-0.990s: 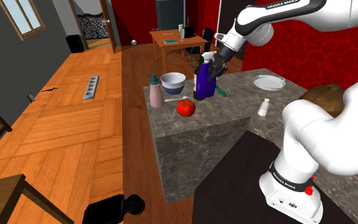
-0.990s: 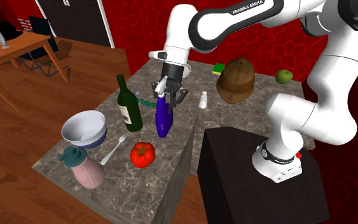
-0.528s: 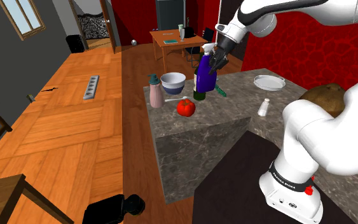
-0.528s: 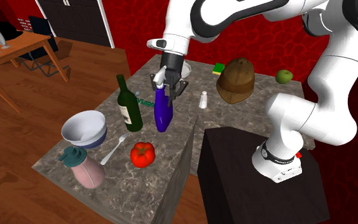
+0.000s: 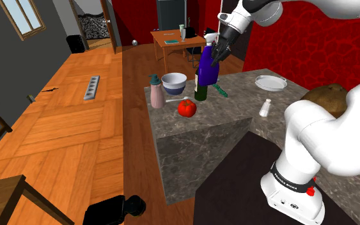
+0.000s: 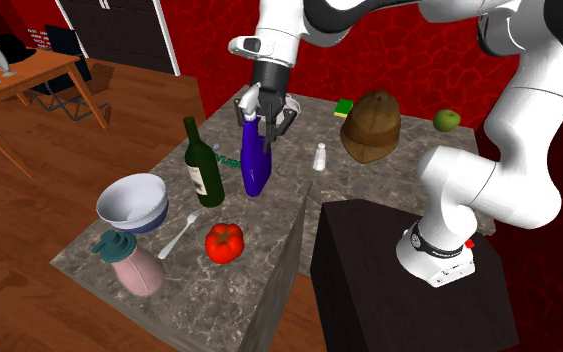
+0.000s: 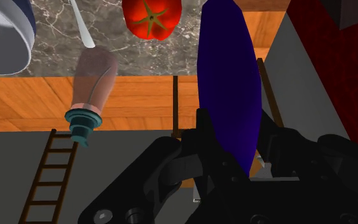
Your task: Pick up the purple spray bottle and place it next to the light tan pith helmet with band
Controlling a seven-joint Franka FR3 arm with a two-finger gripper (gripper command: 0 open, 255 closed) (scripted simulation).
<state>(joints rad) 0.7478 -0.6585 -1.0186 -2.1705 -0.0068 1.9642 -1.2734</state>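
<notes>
The arm rises from its stand (image 6: 409, 290) and bends over the marble tabletop (image 6: 269, 240), with the hand pointing almost straight down. The end effector (image 6: 261, 118) is clamped on the neck of the purple bottle (image 6: 256, 160), just under the white spray head. In the wrist view I see the two black fingers (image 7: 203, 137) pressed on both sides of the purple body. The bottle hangs upright above the tabletop, not touching it, just beside the green wine bottle (image 6: 202, 165). The brown helmet (image 6: 371, 125) sits well apart from it, toward the second exterior view's right, with a small white shaker (image 6: 320, 157) between them.

On the tabletop I also see a white bowl (image 6: 132, 200), a fork (image 6: 177, 236), a tomato (image 6: 224, 242) and a pink dispenser (image 6: 134, 262) near the front edge. A green apple (image 6: 447, 120) lies behind the helmet and a white plate (image 5: 271, 82) near the far edge. The room has a wooden floor (image 5: 76, 140) and red walls (image 5: 313, 45). A wooden table (image 5: 178, 41) stands farther back.
</notes>
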